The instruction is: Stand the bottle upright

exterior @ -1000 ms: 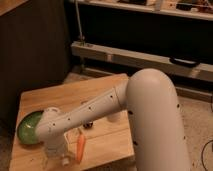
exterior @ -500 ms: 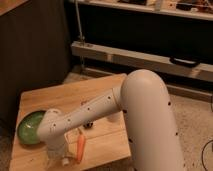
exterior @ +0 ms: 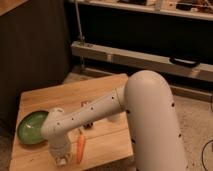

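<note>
Bottle not visible, arm (exterior: 85, 117) across table (exterior: 100, 90), end effector (exterior: 61, 159) beside carrot (exterior: 80, 148), grip unclear

Pale honey wood with faint grain lines over the bench (exterior: 65, 95). Glossy green on the bowl (exterior: 33, 127) at the left edge. White with a scatter of small dark dots along the arm (exterior: 92, 114). Pale grey-white on the gripper (exterior: 61, 160), low at the front edge towards the front-left corner. Bright orange on the carrot (exterior: 80, 148) just beside it, also at the front edge. Near-black on a small thing (exterior: 89, 125) towards the bench middle. Beyond the back edge, a beige rail (exterior: 140, 60) before black. Speckled grey-beige floor (exterior: 200, 120).
</note>
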Tool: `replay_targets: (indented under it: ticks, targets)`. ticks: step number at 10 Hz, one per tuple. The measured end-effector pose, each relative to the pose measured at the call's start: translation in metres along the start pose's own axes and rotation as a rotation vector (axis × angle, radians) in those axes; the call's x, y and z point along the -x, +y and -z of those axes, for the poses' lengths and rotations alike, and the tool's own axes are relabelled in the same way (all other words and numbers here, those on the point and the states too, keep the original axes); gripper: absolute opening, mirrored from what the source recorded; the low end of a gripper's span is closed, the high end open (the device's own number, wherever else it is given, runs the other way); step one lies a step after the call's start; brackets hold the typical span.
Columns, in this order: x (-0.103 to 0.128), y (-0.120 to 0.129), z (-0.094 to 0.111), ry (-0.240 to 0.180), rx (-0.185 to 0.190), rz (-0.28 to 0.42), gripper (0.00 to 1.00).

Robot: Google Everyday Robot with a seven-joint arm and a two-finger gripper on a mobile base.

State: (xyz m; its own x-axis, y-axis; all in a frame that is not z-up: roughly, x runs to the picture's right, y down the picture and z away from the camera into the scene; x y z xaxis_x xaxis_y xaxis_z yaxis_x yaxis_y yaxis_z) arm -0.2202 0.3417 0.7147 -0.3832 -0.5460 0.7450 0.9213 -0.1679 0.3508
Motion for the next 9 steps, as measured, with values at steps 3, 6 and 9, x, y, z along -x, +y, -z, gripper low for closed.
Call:
replay_targets:
  ticks: [3,6,9]
  targets:
    - [-0.003,0.008,0.003,-0.011,0.003,0.006,0.42]
    - [-0.006,0.024,0.035,-0.012,-0.004,0.028,0.42]
    - [-0.001,0.040,0.101,-0.005,0.028,0.068,0.42]
